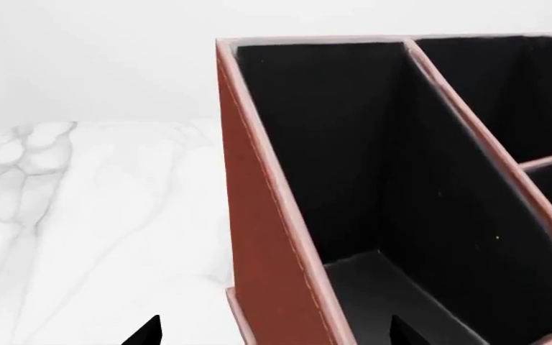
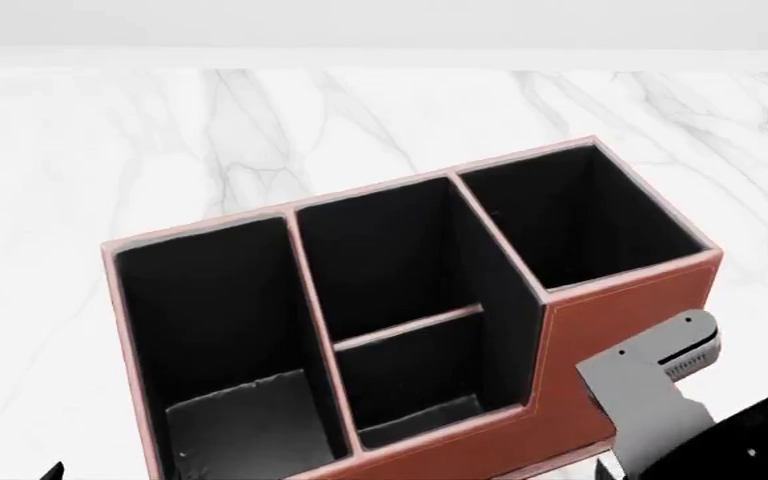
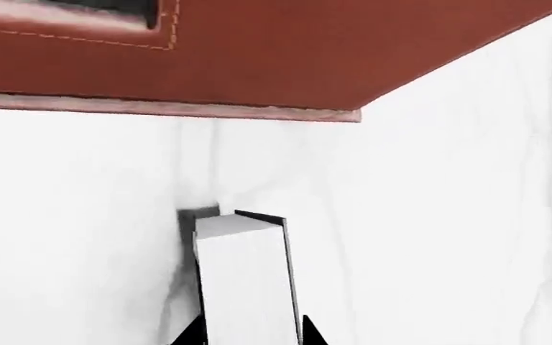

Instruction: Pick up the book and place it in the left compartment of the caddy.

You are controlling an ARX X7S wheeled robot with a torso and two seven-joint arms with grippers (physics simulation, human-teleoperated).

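The reddish-brown caddy stands on the white marble table. Its left compartment is long, black-lined and holds nothing; it also shows in the left wrist view. My left gripper is open, its fingertips straddling the caddy's end wall. My right gripper is shut on the book, whose white page block and thin black covers show. The book's end sits near the caddy's outer wall, apart from it. The book is not clear in the head view.
My right arm sits at the caddy's near right corner, below the taller square section. The divided middle section holds nothing. Bare marble lies behind and to the left of the caddy.
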